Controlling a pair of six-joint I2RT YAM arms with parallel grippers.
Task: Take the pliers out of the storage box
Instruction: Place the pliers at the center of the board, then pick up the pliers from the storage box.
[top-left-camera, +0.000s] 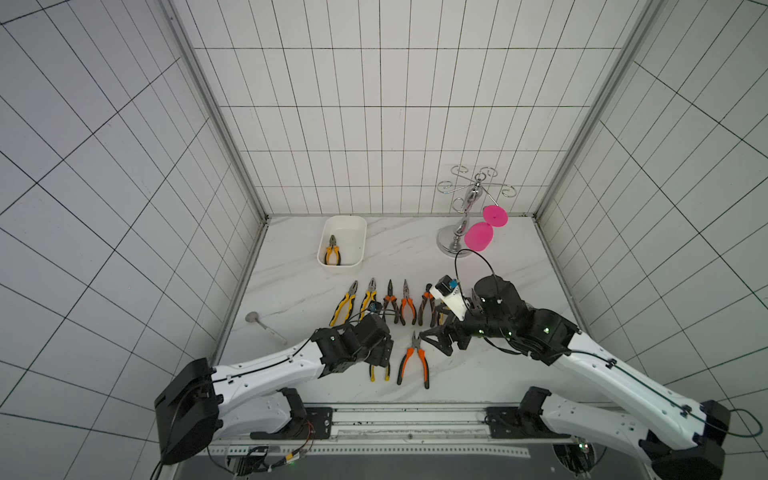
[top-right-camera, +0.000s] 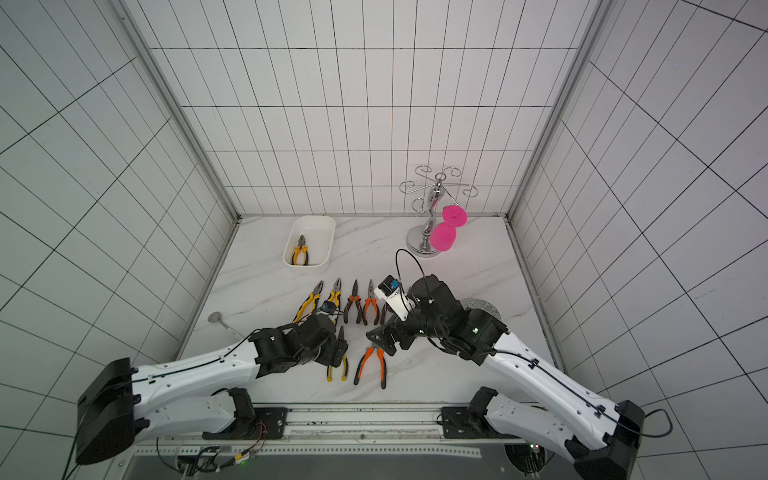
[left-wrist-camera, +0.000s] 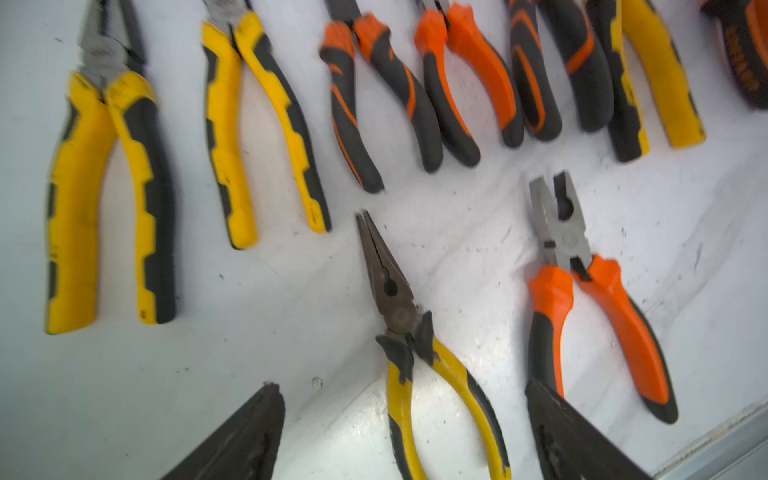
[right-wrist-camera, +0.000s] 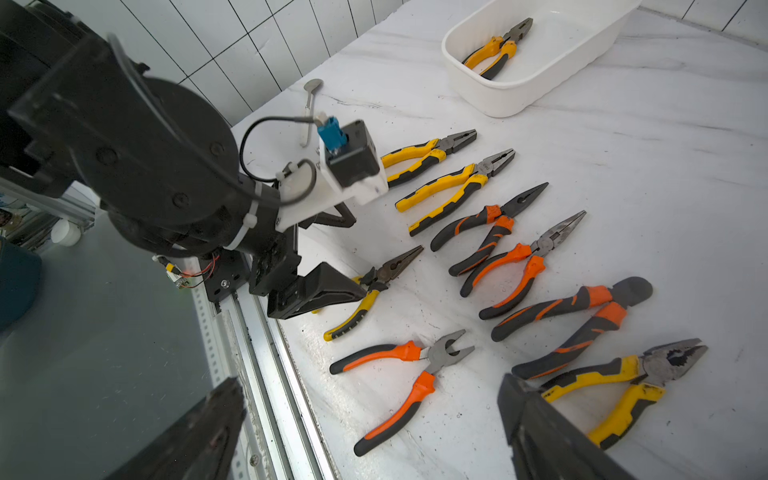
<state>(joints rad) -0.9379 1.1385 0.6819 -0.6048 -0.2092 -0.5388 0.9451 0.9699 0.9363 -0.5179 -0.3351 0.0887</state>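
Note:
The white storage box (top-left-camera: 353, 232) stands at the back left of the table, with one yellow-handled pliers (top-left-camera: 332, 251) lying inside it, also seen in the right wrist view (right-wrist-camera: 496, 48). Several more pliers (top-left-camera: 386, 303) lie in a row on the marble. In front of the row lie yellow long-nosed pliers (left-wrist-camera: 390, 291) and orange blunt pliers (top-left-camera: 414, 361). My left gripper (left-wrist-camera: 401, 388) is open, its fingers straddling the long-nosed pliers' handles without gripping them. My right gripper (right-wrist-camera: 370, 384) hangs open and empty above the orange blunt pliers.
A chrome stand (top-left-camera: 453, 245) carrying a pink glass (top-left-camera: 478, 237) stands at the back right. A metal spoon (top-left-camera: 266, 326) lies at the left. A patterned disc (top-right-camera: 484, 307) shows partly under the right arm. The front rail (top-left-camera: 407, 415) borders the table.

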